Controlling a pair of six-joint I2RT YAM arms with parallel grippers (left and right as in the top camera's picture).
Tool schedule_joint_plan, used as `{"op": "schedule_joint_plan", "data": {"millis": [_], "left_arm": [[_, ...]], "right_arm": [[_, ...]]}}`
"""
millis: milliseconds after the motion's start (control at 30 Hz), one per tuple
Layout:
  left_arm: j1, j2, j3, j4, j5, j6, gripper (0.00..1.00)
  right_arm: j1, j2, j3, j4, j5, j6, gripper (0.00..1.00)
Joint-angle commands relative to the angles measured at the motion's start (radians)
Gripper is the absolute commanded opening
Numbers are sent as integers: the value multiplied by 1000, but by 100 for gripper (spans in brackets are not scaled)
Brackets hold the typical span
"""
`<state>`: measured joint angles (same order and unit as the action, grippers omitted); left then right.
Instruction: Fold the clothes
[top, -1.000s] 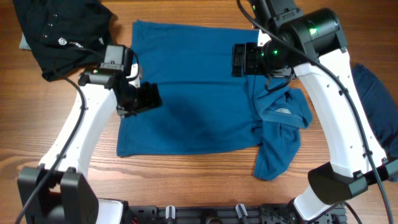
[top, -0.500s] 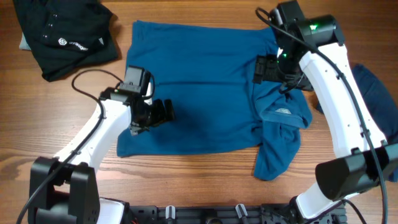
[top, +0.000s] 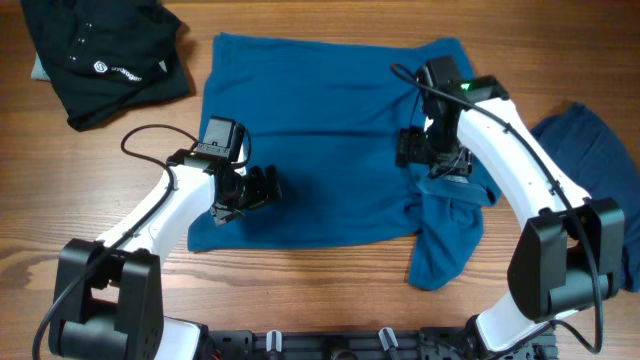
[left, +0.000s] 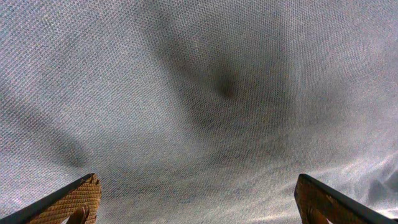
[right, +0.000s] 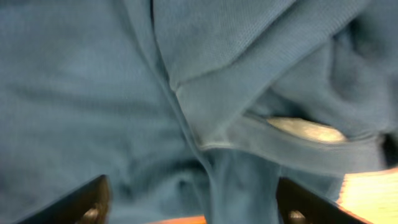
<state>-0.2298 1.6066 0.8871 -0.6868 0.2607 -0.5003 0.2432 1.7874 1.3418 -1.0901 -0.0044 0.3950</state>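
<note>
A mid-blue T-shirt (top: 320, 130) lies spread on the wooden table, its right side bunched with the collar and a sleeve folded over (top: 455, 195). My left gripper (top: 262, 187) is open just above the shirt's lower left area; flat fabric (left: 205, 93) fills the left wrist view. My right gripper (top: 425, 150) is open over the bunched right part; the right wrist view shows the collar and label (right: 305, 130) between my fingers (right: 193, 208). A darker blue garment (top: 595, 160) lies at the right edge.
A black garment (top: 100, 50) with a white logo lies at the back left. Bare wooden table (top: 300, 290) runs along the front. The arm bases stand at the front edge.
My left gripper has moved right and down over the shirt's lower left. My right gripper has come down and toward the front, over the bunched right side.
</note>
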Motion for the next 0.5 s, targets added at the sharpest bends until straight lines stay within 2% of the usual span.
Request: {"op": "schedule_joint_plan", "data": {"millis": [0, 67, 167, 467], "left_arm": [[-2, 11, -5, 3, 11, -14, 100], [-2, 11, -5, 3, 11, -13, 100], [-2, 11, -5, 3, 11, -13, 100], [-2, 11, -5, 3, 11, -13, 100]], "right_arm": [[4, -11, -71, 69, -27, 16, 73], [4, -11, -87, 89, -26, 16, 66], [4, -11, -87, 88, 13, 17, 61], [4, -11, -87, 114, 30, 16, 61]]}}
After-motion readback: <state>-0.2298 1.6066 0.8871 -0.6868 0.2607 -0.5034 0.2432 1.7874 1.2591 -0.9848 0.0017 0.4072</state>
